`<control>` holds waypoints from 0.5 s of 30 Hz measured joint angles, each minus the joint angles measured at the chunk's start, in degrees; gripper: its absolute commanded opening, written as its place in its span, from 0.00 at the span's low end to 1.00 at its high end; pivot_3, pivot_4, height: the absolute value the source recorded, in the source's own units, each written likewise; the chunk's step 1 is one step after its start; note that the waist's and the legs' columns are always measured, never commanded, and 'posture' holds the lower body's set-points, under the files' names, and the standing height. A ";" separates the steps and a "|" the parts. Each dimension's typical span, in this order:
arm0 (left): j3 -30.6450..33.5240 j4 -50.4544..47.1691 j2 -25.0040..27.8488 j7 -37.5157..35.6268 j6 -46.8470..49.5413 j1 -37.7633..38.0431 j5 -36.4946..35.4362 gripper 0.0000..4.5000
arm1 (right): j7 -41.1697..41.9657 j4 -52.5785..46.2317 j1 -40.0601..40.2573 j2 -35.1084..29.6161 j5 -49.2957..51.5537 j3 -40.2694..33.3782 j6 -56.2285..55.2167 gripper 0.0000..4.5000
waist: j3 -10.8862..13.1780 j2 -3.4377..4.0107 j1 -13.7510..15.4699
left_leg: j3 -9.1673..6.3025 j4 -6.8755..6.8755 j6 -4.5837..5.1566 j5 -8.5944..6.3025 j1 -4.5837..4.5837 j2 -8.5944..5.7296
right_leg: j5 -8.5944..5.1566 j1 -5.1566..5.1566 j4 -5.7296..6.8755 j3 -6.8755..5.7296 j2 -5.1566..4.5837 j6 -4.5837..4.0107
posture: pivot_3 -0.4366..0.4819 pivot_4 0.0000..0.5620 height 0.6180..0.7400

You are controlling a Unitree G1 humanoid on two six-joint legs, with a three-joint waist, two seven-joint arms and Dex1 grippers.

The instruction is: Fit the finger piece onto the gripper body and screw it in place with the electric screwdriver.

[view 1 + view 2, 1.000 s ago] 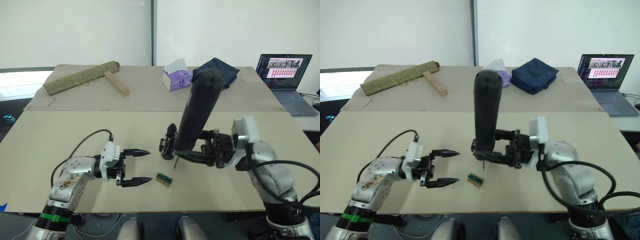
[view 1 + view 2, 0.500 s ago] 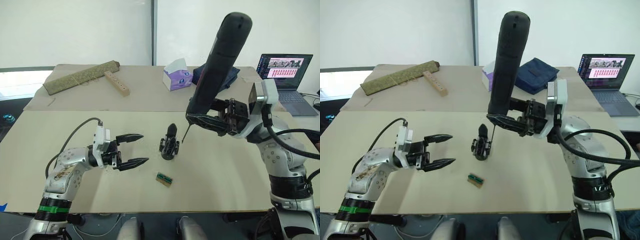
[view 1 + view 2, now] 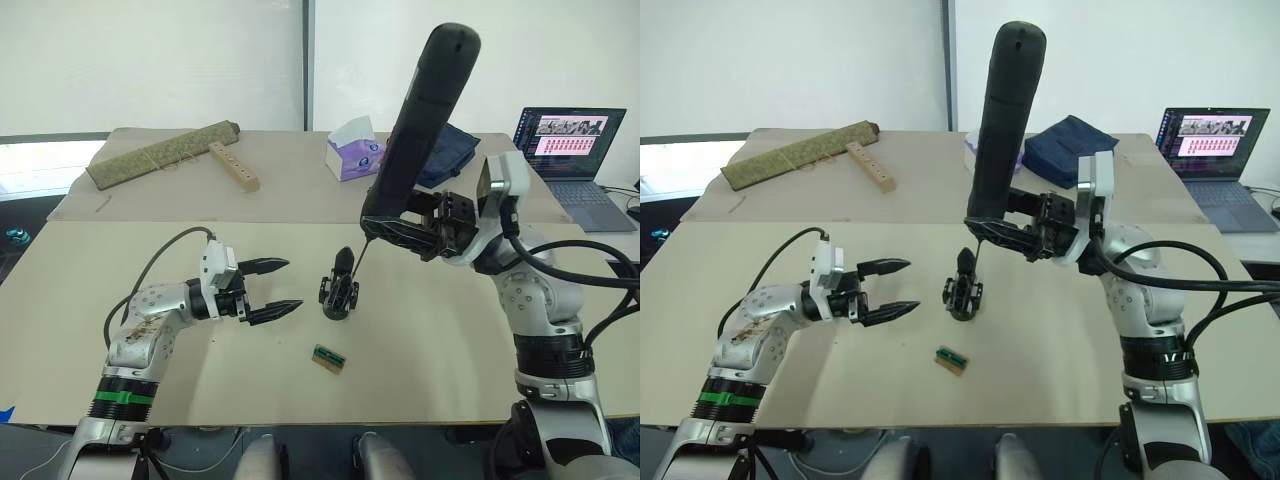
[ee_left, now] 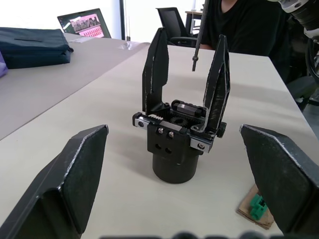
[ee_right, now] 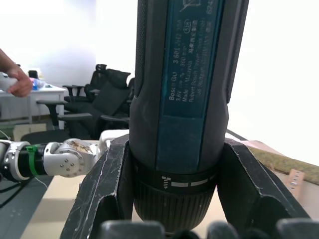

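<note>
Right end effector: pinching the electric screwdriver low on its barrel, one black finger on each side; raised above the bench.
Electric screwdriver: stands nearly upright, tilted a little, thick end up; its thin metal bit points down at a slant and hangs just above the gripper body, not touching it.
Left end effector: spread wide, holding nothing, fingers pointing at the gripper body from the robot's left, near it and apart from it.
Gripper body: stands on its round base on the bench between the two end effectors, under the right one and just ahead of the left one's fingertips.
Finger piece: the left wrist view shows two black pointed fingers standing up on the gripper body, side by side with a gap between them; which of the two is the loose piece cannot be told, nor whether it is screwed down.
Green-and-brown block: flat on the bench, near the gripper body, on the side toward the robot, past the left end effector's fingertips.
Far from the end effectors: tissue box and dark blue bag behind the screwdriver; rolled mat and wooden strip with holes at the far left; open laptop at the far right.
</note>
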 measured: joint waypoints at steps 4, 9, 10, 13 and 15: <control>-1.25 1.55 -0.50 -0.75 -0.40 -0.98 0.99 1.00 | 0.05 0.20 -0.28 0.44 -0.03 0.59 0.07 0.43 | 0.00 0.00 0.00 | 0.00 0.00 0.00 0.00 0.01 0.00 | 0.00 0.00 0.00 0.00 0.00 0.00 | 0.48 0.27 1.00; -2.83 5.57 -1.67 -2.04 -2.62 -3.06 3.09 1.00 | -0.27 1.39 -1.25 2.13 -0.90 1.37 0.07 0.43 | 0.00 0.00 0.00 | 0.00 0.00 0.00 0.00 0.01 0.00 | 0.00 0.00 0.01 0.00 0.01 -0.01 | 0.48 0.27 1.00; -2.94 6.39 -2.05 -2.44 -3.49 -3.43 3.51 1.00 | -0.30 1.56 -1.46 2.43 -1.46 1.66 0.07 0.43 | 0.00 0.00 0.00 | 0.00 0.00 0.00 0.00 0.00 -0.01 | 0.00 -0.01 0.01 0.00 0.01 -0.01 | 0.48 0.27 1.00; -4.27 8.76 -2.75 -4.02 -5.53 -4.10 4.81 1.00 | -0.39 1.86 -1.64 3.09 -2.14 2.75 0.07 0.43 | 0.00 0.00 0.00 | 0.00 0.00 0.00 0.00 -0.02 -0.01 | 0.00 -0.02 0.00 0.00 0.01 -0.01 | 0.48 0.27 1.00; -4.88 10.37 -3.31 -4.87 -6.47 -4.50 5.68 1.00 | -0.39 1.93 -1.64 3.65 -2.49 3.32 0.07 0.43 | 0.00 0.00 0.00 | 0.00 0.00 0.00 0.00 -0.04 -0.01 | 0.00 -0.03 0.01 0.00 0.01 -0.01 | 0.48 0.27 1.00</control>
